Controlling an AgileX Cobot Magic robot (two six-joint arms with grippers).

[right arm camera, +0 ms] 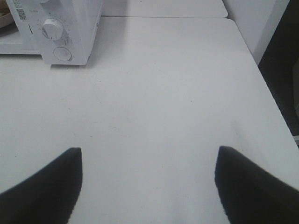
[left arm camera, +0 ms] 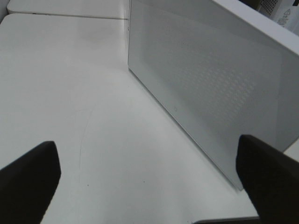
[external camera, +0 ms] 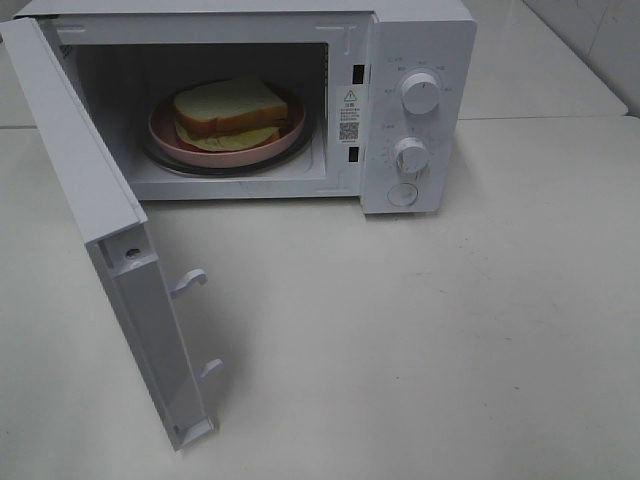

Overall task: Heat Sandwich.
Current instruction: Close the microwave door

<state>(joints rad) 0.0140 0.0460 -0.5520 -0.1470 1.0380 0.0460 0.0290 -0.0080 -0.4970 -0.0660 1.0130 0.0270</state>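
We've got one microwave (external camera: pixel 420 40), one plate (external camera: pixel 160 125) and one sandwich (external camera: pixel 232 103) here. We count two knobs (external camera: pixel 421 92) and two door hooks (external camera: pixel 188 282).

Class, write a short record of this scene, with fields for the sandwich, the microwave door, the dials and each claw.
sandwich: on the pink plate, inside the microwave
door: swung wide open
dials: two, on the front panel right of the cavity
left claw: open, empty, facing the door's outer side
right claw: open, empty, over the table

Prob. lab mock kitchen: white microwave (external camera: pixel 400 125) on plain white tables (external camera: pixel 450 340).
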